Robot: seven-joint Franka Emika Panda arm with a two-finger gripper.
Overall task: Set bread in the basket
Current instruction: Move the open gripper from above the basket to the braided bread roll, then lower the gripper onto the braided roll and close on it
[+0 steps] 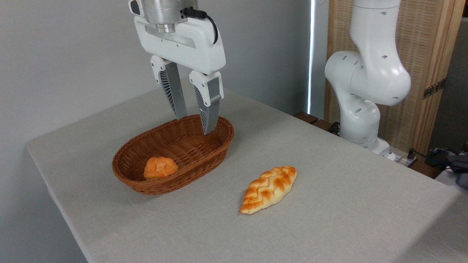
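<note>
The bread (268, 189), a braided golden-brown loaf with pointed ends, lies on the grey tablecloth to the right of the basket. The oval brown wicker basket (204, 153) stands left of centre and holds a small round orange bun (160, 167) at its near-left end. My gripper (193, 125) hangs open above the basket's far-right end, fingertips well above the rim, with nothing between the fingers. It is well apart from the bread.
The arm's white base and lower links (365, 84) rise at the table's back right. The table's left edge (55, 197) runs close to the basket. A wooden slatted panel (427, 54) and cables (438, 159) lie beyond the right side.
</note>
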